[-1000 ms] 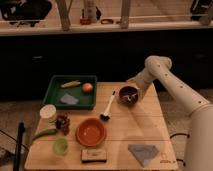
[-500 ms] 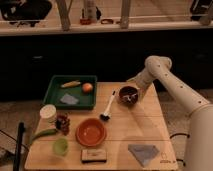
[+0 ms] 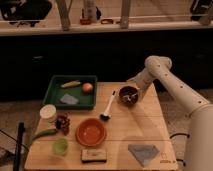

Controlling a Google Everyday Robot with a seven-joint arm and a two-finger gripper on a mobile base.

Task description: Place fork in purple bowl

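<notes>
The purple bowl (image 3: 128,95) stands on the wooden table (image 3: 145,127), right of the middle and toward the back. A small pale sliver that looks like the fork (image 3: 131,98) lies inside the bowl, leaning toward its right rim. My gripper (image 3: 135,87) hangs just above the bowl's back right rim, at the end of the white arm that reaches in from the right. I cannot tell whether it touches the fork.
A white-handled brush with a black head (image 3: 108,106) lies left of the bowl. A green tray (image 3: 56,92) holds an orange fruit (image 3: 87,87). The orange bowl (image 3: 91,132), a light-green cup (image 3: 61,146), a white cup (image 3: 48,112) and a grey cloth (image 3: 142,152) sit nearer the front.
</notes>
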